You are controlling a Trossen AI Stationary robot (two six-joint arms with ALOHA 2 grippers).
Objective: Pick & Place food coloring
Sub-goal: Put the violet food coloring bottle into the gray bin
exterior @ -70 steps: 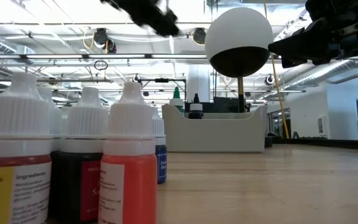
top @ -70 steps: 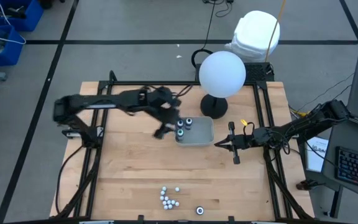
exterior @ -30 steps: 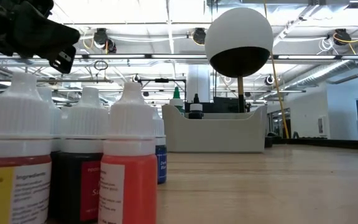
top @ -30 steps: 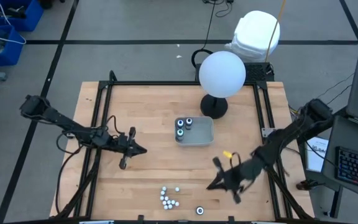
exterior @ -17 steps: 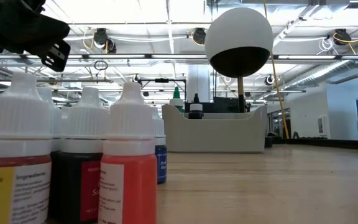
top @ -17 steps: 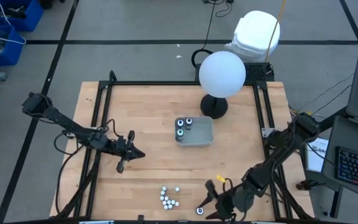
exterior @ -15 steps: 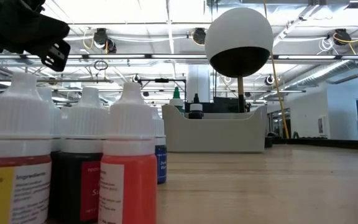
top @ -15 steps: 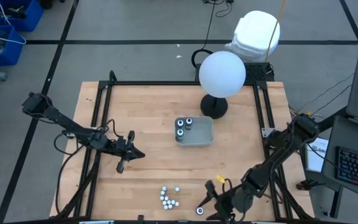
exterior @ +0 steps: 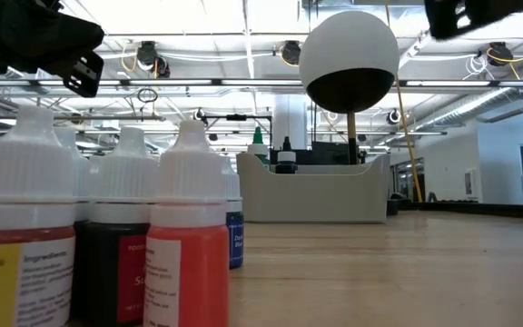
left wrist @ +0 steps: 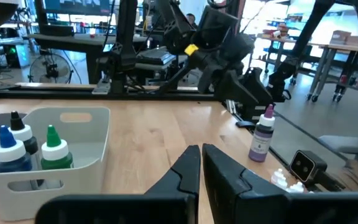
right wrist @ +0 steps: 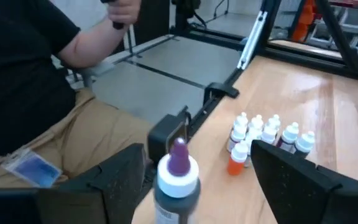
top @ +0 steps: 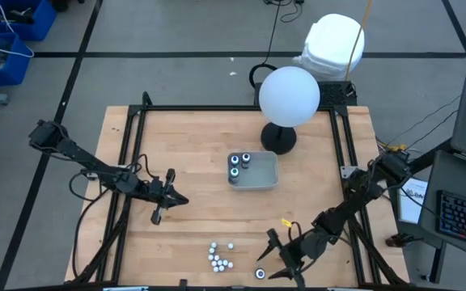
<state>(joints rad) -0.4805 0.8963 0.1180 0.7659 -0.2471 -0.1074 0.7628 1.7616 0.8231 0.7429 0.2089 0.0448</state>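
Note:
One food coloring bottle (right wrist: 178,179) with a purple tip stands alone near the table's near edge (top: 260,274). My right gripper (right wrist: 197,155) is open there, one finger on either side of this bottle, apart from it. A cluster of several white-capped bottles (top: 219,257) stands to its left, and fills the low view close up (exterior: 107,227). A few more bottles (top: 238,163) stand in the grey tray (top: 265,178) at mid-table. My left gripper (top: 172,198) hovers shut at the table's left, pointing level toward the tray (left wrist: 73,124).
A white globe lamp (top: 290,95) on a dark base stands behind the tray. A black frame rail (top: 136,145) runs round the table. A seated person (right wrist: 36,93) is just beyond the near edge, by the right gripper. Bare wood lies between tray and cluster.
My right gripper has swung from right of mid-table toward the near edge and the left, sinking, and now stands around the lone purple-tipped bottle. The bottles have stayed put.

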